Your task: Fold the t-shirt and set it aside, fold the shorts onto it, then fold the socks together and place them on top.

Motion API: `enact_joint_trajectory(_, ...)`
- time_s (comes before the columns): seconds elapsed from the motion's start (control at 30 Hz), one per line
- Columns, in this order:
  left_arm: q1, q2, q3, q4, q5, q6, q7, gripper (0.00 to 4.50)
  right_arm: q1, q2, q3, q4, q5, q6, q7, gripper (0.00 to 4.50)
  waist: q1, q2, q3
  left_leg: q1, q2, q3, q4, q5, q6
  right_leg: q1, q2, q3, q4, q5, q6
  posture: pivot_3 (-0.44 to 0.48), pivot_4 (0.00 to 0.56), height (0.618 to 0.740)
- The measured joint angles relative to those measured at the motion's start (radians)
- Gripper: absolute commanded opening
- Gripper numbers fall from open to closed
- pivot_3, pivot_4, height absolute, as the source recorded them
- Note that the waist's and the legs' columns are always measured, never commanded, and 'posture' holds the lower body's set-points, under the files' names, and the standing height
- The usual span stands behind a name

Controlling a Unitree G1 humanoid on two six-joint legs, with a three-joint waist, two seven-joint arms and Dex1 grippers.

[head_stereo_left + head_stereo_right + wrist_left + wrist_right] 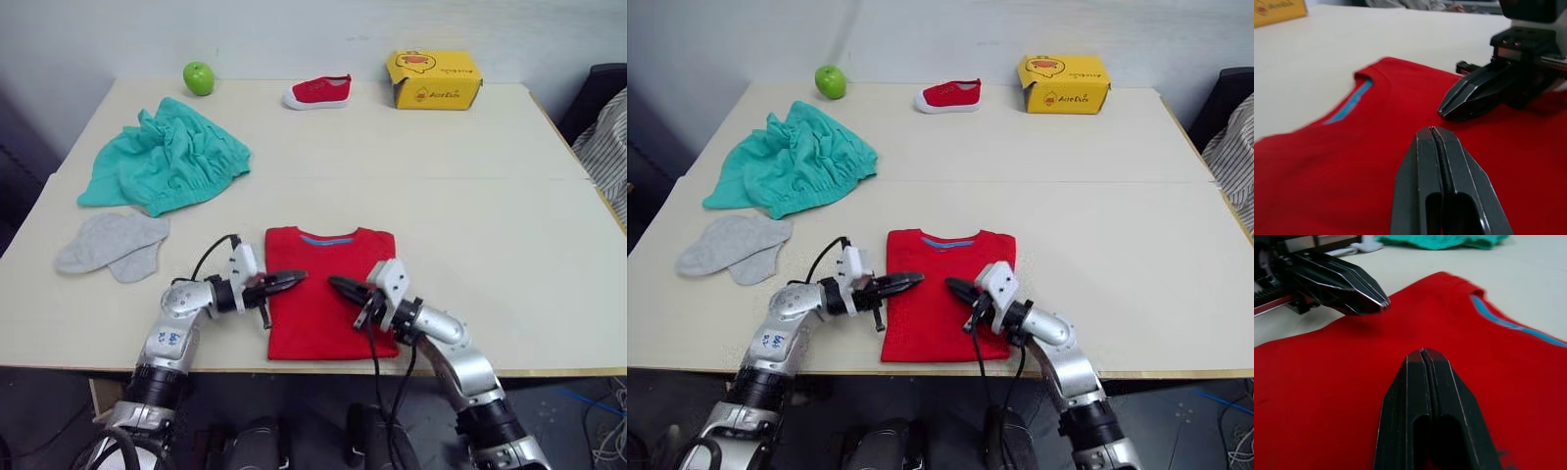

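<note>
Now both grippers closed and empty over the folded t-shirt, lower centre of frame.
Left gripper [294, 278] and right gripper [339, 285] point tip to tip, apart, above the t-shirt [328, 313], a neat red rectangle at the table [470, 196] near edge; likely soft, light, limp, so pinch a folded edge. Shorts [167, 157] upper left, socks [113, 243] just below them. Yellow box [434, 78] top right: print unreadable.

The pale table [470, 186] carries the t-shirt [328, 294], with shorts [167, 157], socks [116, 243], apple [199, 77], shoe [317, 92] and yellow box [435, 79] lying beyond it.
</note>
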Motion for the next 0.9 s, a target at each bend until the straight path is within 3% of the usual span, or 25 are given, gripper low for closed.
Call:
enact_joint_trajectory(0.23,0.105,0.056,-0.029,-0.067,0.008,-0.010,-0.039,0.02,0.008,-0.037,-0.114,0.057,0.002,-0.036,-0.060,0.00,0.002,0.000,0.000,0.001,0.000,0.000,0.000,-0.001,0.000,0.000,0.000,0.000,0.000,0.000,0.000,0.000,0.150,0.740)
enact_joint_trajectory(0.47,0.101,0.071,-0.027,-0.053,0.006,-0.023,-0.050,0.02,0.013,-0.109,-0.317,0.123,0.124,0.038,-0.079,0.00,0.002,0.000,-0.001,0.001,0.001,0.000,0.000,-0.001,0.001,0.001,0.000,0.000,0.000,0.000,-0.001,0.000,0.150,0.740)
enact_joint_trajectory(0.57,0.096,0.076,-0.025,-0.042,0.003,-0.031,-0.066,0.00,0.049,-0.157,-0.391,0.064,0.254,0.191,-0.052,0.57,0.002,0.001,-0.001,0.001,0.001,0.000,0.000,-0.001,0.001,0.000,0.000,0.000,0.000,0.000,-0.001,0.000,0.150,0.740)
enact_joint_trajectory(0.7,0.086,0.079,-0.018,-0.021,0.003,-0.045,-0.073,0.00,0.092,-0.278,-0.416,-0.072,0.445,0.469,0.019,1.97,0.001,0.002,-0.002,0.001,0.002,-0.001,0.000,-0.002,0.002,0.000,-0.001,0.000,0.000,0.000,-0.001,0.000,0.150,0.740)
enact_joint_trajectory(0.77,0.074,0.079,-0.009,0.000,0.003,-0.051,-0.073,0.00,0.085,-0.373,-0.416,-0.102,0.575,0.722,0.024,2.68,0.002,0.002,-0.002,0.001,0.001,-0.001,0.000,-0.004,0.005,0.000,-0.002,0.000,-0.001,-0.001,-0.001,0.000,0.150,0.740)
enact_joint_trajectory(0.83,0.069,0.079,-0.001,0.012,0.005,-0.060,-0.073,0.00,0.041,-0.449,-0.427,-0.103,0.696,0.952,0.028,3.33,0.001,0.002,-0.002,0.001,0.001,-0.001,0.000,-0.004,0.005,0.000,-0.003,0.000,-0.003,-0.001,-0.002,0.000,0.150,0.740)
enact_joint_trajectory(0.9,0.065,0.079,-0.001,0.023,0.006,-0.070,-0.074,0.00,-0.001,-0.476,-0.416,-0.097,0.738,1.057,0.035,4.01,0.002,0.002,-0.002,0.001,0.002,-0.002,0.000,-0.004,0.005,0.000,-0.002,-0.001,-0.004,-0.001,-0.002,0.000,0.150,0.740)
